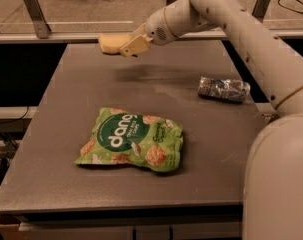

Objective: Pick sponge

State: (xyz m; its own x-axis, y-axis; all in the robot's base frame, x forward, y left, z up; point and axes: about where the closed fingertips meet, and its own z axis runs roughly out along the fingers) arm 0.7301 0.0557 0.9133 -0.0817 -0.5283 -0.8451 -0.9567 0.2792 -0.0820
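Note:
The pale yellow sponge (111, 42) is off the table, held in the air above the far edge of the grey table (66, 149). My gripper (125, 47) is shut on the sponge's right end, and the white arm reaches in from the upper right. The sponge's shadow lies on the tabletop below it.
A green "dang" snack bag (131, 145) lies flat in the middle of the table. A crumpled silver wrapper (224, 89) lies at the right edge. A metal rail runs behind the table. The robot's white body fills the lower right.

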